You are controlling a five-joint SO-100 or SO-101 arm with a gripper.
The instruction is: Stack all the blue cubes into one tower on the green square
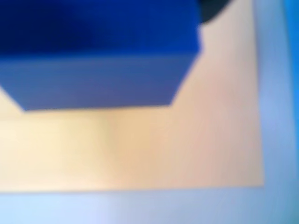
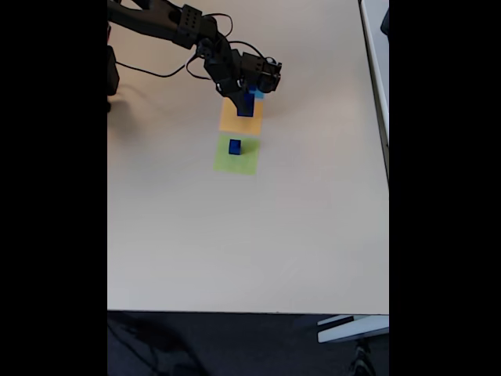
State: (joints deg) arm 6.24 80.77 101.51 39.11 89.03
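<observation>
Beige table (image 2: 235,235): fixed view adds green square (image 2: 237,159)'s cube (image 2: 235,146); gripper (image 2: 249,100) holds a blue cube.

An orange square (image 2: 239,117) lies on the beige table (image 2: 235,235); dark floor (image 2: 196,345) below.

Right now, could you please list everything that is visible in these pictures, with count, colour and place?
blue cubes: two, dark blue; one on the green square, one over the orange square, below the gripper; it is gripped
green square: one, pale yellow-green, flat on the table
orange square: one, orange, just above the green one in the fixed view
table: one, beige
cable: one, black, top left
arm: one, black
gripper: one, black, above the orange square
</observation>
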